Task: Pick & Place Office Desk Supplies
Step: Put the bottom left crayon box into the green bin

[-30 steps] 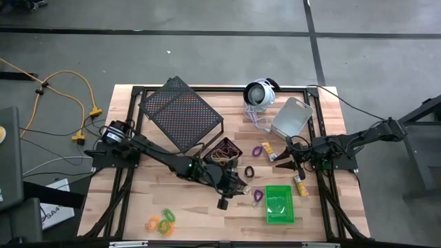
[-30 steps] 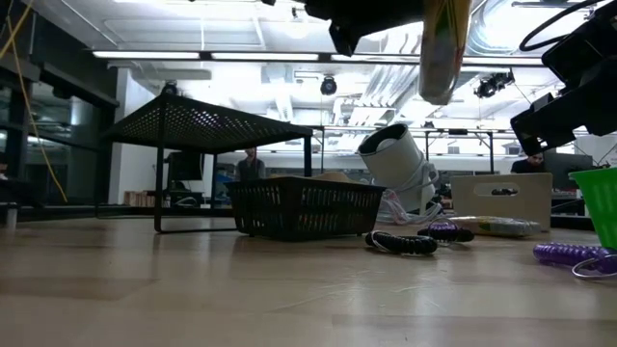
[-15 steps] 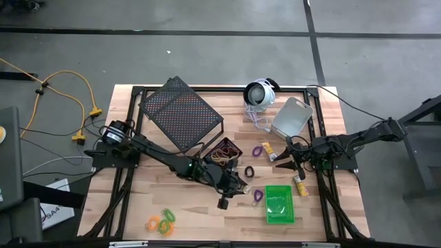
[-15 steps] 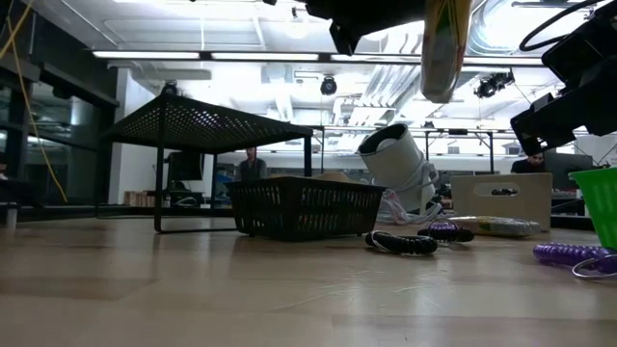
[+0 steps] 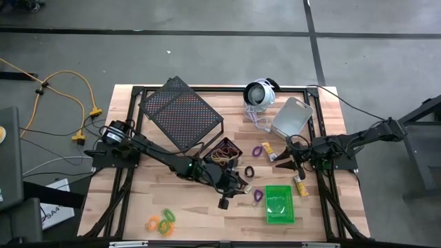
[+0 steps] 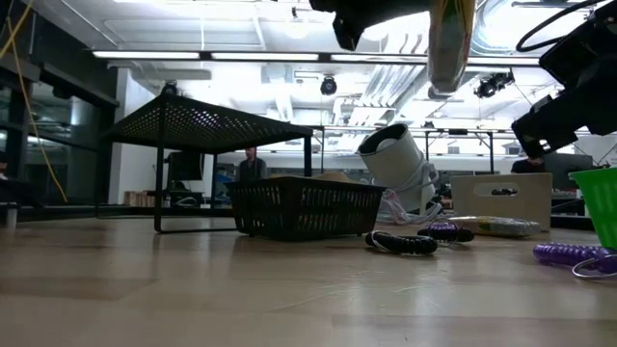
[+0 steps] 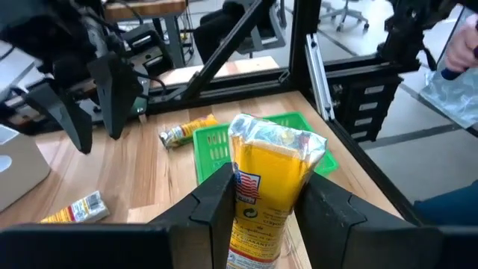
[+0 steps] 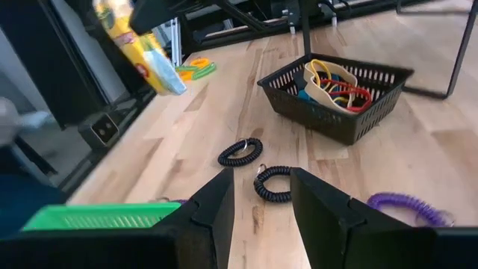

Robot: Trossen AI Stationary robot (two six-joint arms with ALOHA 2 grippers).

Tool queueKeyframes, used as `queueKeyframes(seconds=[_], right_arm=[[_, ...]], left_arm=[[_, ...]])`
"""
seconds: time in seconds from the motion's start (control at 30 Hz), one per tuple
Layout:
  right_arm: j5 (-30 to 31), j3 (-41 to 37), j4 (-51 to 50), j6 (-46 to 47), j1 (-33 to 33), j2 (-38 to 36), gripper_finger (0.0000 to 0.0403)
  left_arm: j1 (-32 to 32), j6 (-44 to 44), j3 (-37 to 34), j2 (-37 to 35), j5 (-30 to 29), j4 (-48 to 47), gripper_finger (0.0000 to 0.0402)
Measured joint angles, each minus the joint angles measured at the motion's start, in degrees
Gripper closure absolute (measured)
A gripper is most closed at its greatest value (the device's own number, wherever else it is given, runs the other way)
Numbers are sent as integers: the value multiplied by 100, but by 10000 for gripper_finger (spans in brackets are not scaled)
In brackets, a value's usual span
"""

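Observation:
My left gripper (image 5: 234, 186) hangs over the table's middle, shut on a yellow packet (image 7: 269, 187). The packet also shows high up in the low view (image 6: 451, 43), and the green bin (image 7: 213, 146) shows at that view's right edge. My right gripper (image 8: 261, 217) waits open at the table's right (image 5: 286, 162) with nothing between its fingers. Two black coil loops (image 8: 240, 152) (image 8: 272, 183) lie flat on the wood ahead of it. The black bin (image 5: 222, 151) holds several elastic bands. Two purple coils (image 5: 258, 150) (image 5: 257, 195) and other yellow packets (image 5: 267, 148) (image 5: 300, 186) lie on the table. My left gripper pinches the yellow packet between its two fingers (image 7: 216, 209), on its two side edges about midway along (image 7: 243, 202). The fingers come nearly level, lying across it. The packet stands upright, its crimped silver end (image 7: 276, 138) above the fingers, and is lifted clear of the table.
A large black mesh rack (image 5: 180, 114) stands at the far left. A white round device with a cord (image 5: 260, 93) and a tilted grey bin (image 5: 293, 117) sit at the far right. Orange and green loops (image 5: 162, 222) lie near the front edge.

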Motion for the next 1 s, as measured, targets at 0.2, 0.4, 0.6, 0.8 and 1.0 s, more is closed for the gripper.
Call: queueKeyframes(seconds=[0.2, 0.4, 0.6, 0.8, 1.0], right_arm=[[0, 0, 16, 1097, 1, 0, 283], [0, 0, 17, 1518, 0, 0, 283], [9, 0, 32, 1541, 2, 0, 283], [-200, 0, 501, 1618, 2, 0, 283], [-350, 0, 1497, 1469, 147, 247, 283]], left_arm=[[82, 2, 0, -4, -23, 408, 282], [206, 2, 0, -4, -26, 502, 282], [251, 2, 0, -4, -25, 498, 282], [235, 0, 0, -4, 231, 569, 282], [147, -166, 0, -9, 739, 814, 282]])
